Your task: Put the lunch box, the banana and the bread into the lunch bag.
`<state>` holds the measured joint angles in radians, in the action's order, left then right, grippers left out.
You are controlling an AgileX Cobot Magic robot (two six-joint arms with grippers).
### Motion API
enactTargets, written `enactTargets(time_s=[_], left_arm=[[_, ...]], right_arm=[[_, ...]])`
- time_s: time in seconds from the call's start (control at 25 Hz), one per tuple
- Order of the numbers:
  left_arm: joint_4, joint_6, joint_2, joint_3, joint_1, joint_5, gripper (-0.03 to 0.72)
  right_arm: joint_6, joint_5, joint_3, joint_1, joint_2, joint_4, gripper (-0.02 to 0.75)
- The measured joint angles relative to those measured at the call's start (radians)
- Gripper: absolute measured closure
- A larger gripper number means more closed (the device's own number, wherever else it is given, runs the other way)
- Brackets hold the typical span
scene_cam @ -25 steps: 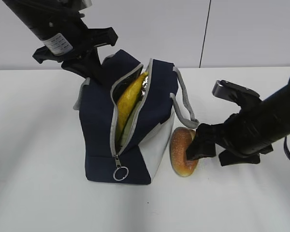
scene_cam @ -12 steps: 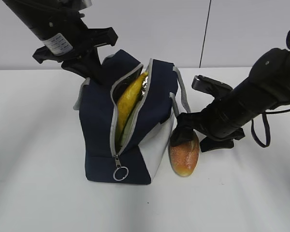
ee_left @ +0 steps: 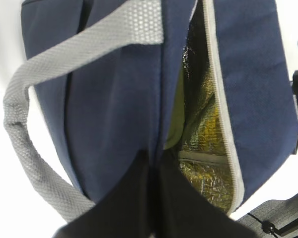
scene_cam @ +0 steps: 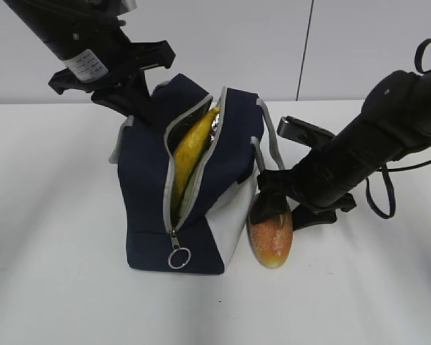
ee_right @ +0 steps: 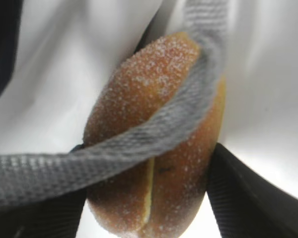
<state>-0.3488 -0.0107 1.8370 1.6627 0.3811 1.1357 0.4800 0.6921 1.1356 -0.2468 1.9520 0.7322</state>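
Note:
The navy lunch bag (scene_cam: 147,187) stands on the table with its zipper open. The banana (scene_cam: 190,147) stands inside it. A pale green sliver (ee_left: 175,119) deep in the bag may be the lunch box lid; the rest is hidden. My left gripper (scene_cam: 133,100) is shut on the bag's navy upper edge (ee_left: 156,163) and holds the opening apart. The bread (scene_cam: 271,231) lies on the table against the bag's white side panel. My right gripper (scene_cam: 273,198) is shut on the bread's far end, a finger on each side (ee_right: 149,193). A grey strap (ee_right: 139,144) lies across the bread (ee_right: 154,114).
The zipper's ring pull (scene_cam: 178,257) hangs at the bag's front bottom. The second grey strap (ee_left: 25,144) loops down the bag's left side. The white table (scene_cam: 57,287) spreads around the bag, with a wall behind.
My right arm swung up and left, from beside the bread to over its far end, and the fingers closed on it. The bread shifted slightly toward the bag. The left gripper stayed put.

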Motion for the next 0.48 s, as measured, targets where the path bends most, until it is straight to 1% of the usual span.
enactTargets(time_s=[0.24, 0.48], left_arm=[[0.001, 0.0, 0.0, 0.0, 0.0, 0.0, 0.691], [0.001, 0.0, 0.0, 0.0, 0.0, 0.0, 0.691]], right_arm=[[0.002, 0.137, 0.004, 0.0, 0.0, -0.065, 0.226], [0.005, 0.374, 0.004, 0.0, -0.026, -0.112, 0.227]])
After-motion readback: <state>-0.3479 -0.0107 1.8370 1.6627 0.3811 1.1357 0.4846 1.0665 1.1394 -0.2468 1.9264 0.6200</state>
